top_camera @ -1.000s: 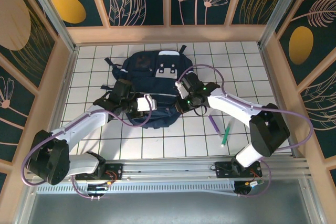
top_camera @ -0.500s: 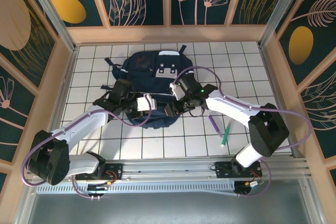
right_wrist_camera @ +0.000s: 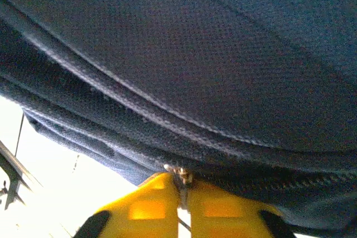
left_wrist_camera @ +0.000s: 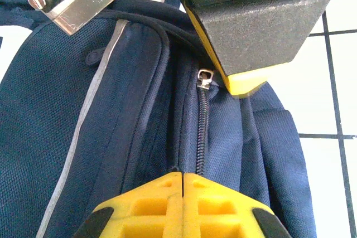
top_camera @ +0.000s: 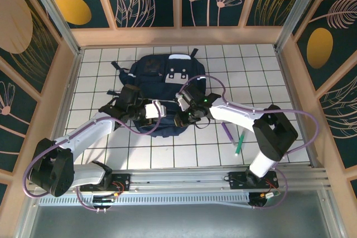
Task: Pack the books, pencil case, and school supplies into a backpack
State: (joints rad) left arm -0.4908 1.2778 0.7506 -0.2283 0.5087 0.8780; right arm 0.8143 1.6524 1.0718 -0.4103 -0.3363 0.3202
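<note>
Pens: green pen (top_camera: 239, 144) and purple pen (top_camera: 228, 132) lie close together on the white tiled table (top_camera: 268, 82), right of the backpack and apart from it.
Left gripper (left_wrist_camera: 183, 185): yellow tips pressed fully together, pinching backpack fabric at the near end of the zipper track.
Right gripper (right_wrist_camera: 179, 193): tips clamped tight on the metal zipper pull (left_wrist_camera: 205, 75), at the backpack's near edge.
Backpack (top_camera: 159, 76): dark navy, lying flat mid-table, both grippers at its near side.
</note>
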